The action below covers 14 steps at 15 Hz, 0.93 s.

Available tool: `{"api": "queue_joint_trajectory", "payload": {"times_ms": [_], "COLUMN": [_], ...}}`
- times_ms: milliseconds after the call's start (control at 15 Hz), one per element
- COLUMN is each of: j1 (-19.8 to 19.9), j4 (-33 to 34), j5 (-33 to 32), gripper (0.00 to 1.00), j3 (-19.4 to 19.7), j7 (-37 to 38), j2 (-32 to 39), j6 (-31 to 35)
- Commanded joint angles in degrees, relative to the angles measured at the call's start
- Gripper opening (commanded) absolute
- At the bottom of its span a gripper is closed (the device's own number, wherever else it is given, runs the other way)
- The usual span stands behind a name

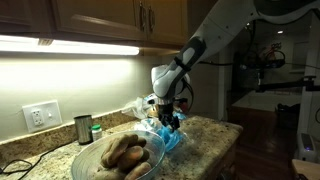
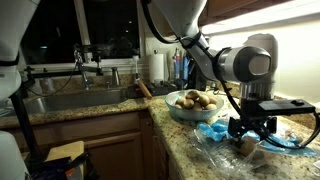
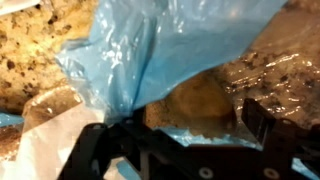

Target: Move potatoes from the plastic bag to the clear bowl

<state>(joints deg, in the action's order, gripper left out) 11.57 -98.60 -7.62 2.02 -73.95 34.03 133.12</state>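
Observation:
The clear bowl (image 1: pixel 82 162) (image 2: pixel 177 112) holds several brown potatoes (image 1: pixel 120 152) (image 2: pixel 195 100). The crinkled plastic bag (image 1: pixel 172 140) (image 2: pixel 222 133) (image 3: pixel 150 50), clear with blue parts, lies on the granite counter next to the bowl. My gripper (image 1: pixel 170 124) (image 2: pixel 252 134) (image 3: pixel 185 130) is down in the bag. Its fingers stand apart on either side of one potato (image 3: pixel 195 100) (image 2: pixel 246 145), which is partly covered by blue plastic. I cannot see the fingers pressing on the potato.
A small metal cup (image 1: pixel 83 128) and a green-lidded jar (image 1: pixel 96 131) stand near the wall behind the bowl. A sink (image 2: pixel 70 100) with a tap lies beyond the counter corner. A paper towel roll (image 2: pixel 156 66) stands at the back. The counter edge (image 2: pixel 165 140) is close.

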Motion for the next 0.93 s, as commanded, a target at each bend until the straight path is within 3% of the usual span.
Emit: {"api": "queue_joint_trajectory", "payload": {"times_ms": [0, 333, 867], "j1": [1.4, 1.4, 0.8], "j4": [1.8, 1.8, -0.5], "j5": [1.1, 1.0, 0.5], "gripper": [0.67, 0.34, 0.3], "j3": [-1.1, -1.1, -0.4], "j7": [-1.4, -1.3, 0.4], "j2": [0.5, 0.4, -2.5], "j6": [-1.9, -1.9, -1.3]}}
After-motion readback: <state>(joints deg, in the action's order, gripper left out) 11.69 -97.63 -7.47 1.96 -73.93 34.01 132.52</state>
